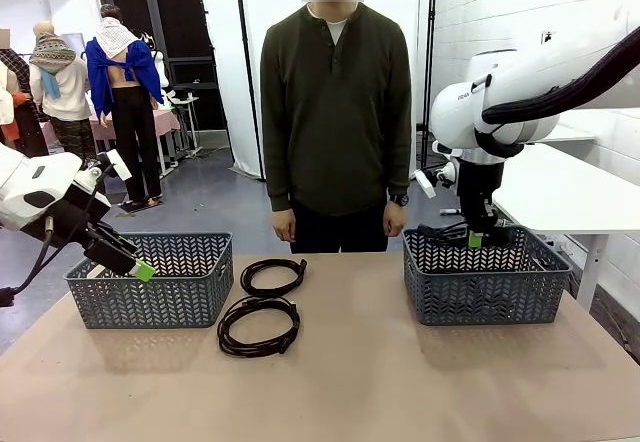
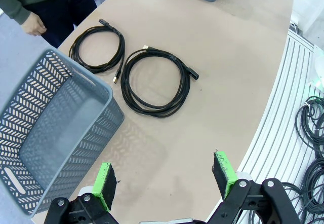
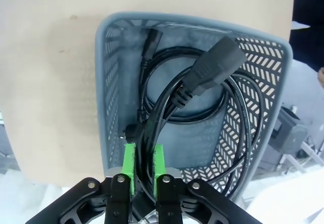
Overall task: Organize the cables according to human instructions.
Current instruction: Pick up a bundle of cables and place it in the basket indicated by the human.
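Right gripper (image 3: pixel 144 151) clamps power cable (image 3: pixel 215 72) hanging into right basket (image 3: pixel 103 82) | left gripper (image 2: pixel 163 169) spread, coiled cable (image 2: pixel 152 111) apart ahead

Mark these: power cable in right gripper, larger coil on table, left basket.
power cable (image 3: pixel 212 69): right wrist view, on its plug.
larger coil (image 2: pixel 152 110): left wrist view, lower arc of the loop.
left basket (image 2: pixel 86 112): left wrist view, inner side wall.

The table (image 1: pixel 400 382) is smooth, matt beige. The left basket (image 1: pixel 150 282) and right basket (image 1: pixel 487 287) are matt grey plastic lattice. The black cables (image 2: pixel 154 82) look rubbery, faintly shiny. The power cable (image 3: pixel 212 67) has a matt moulded plug. The white arm shells (image 1: pixel 520 92) are glossy. The green finger pads (image 2: pixel 104 186) look rough.
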